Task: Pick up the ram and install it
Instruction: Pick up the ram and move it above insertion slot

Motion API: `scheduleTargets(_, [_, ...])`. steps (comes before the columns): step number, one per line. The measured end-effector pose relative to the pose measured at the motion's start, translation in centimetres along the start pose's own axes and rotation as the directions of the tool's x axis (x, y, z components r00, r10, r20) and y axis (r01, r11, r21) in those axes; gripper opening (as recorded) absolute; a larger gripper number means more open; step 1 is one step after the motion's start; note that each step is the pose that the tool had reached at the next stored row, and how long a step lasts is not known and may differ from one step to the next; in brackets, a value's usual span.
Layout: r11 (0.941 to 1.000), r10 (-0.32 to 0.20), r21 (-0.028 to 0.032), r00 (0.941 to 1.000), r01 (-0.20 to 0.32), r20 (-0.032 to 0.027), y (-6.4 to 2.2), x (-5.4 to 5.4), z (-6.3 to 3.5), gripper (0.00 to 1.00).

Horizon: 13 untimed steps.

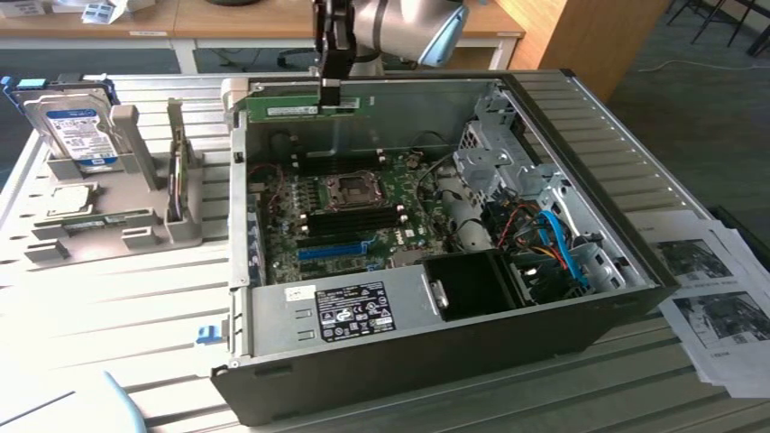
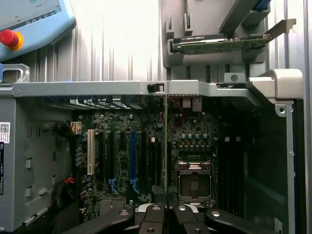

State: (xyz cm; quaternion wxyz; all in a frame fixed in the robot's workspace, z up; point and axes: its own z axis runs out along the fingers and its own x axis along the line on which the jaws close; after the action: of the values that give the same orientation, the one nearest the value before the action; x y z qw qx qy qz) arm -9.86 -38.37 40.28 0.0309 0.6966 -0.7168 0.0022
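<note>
one ram (image 1: 284, 110), white label unreadable, pinched in tool (image 1: 328, 97)

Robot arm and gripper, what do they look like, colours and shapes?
The arm is silver-grey with a rounded joint and a light blue cap. The gripper is black and slim; in the wrist view its fingers are black angular links dotted with round silver screw heads.
</note>
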Motion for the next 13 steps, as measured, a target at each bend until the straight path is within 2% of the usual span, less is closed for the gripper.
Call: scheduleTargets(13, [1.0000, 0.000, 0.0000, 1.0000, 0.000, 0.0000, -3.19, -0.1, -0.13, 0.11])
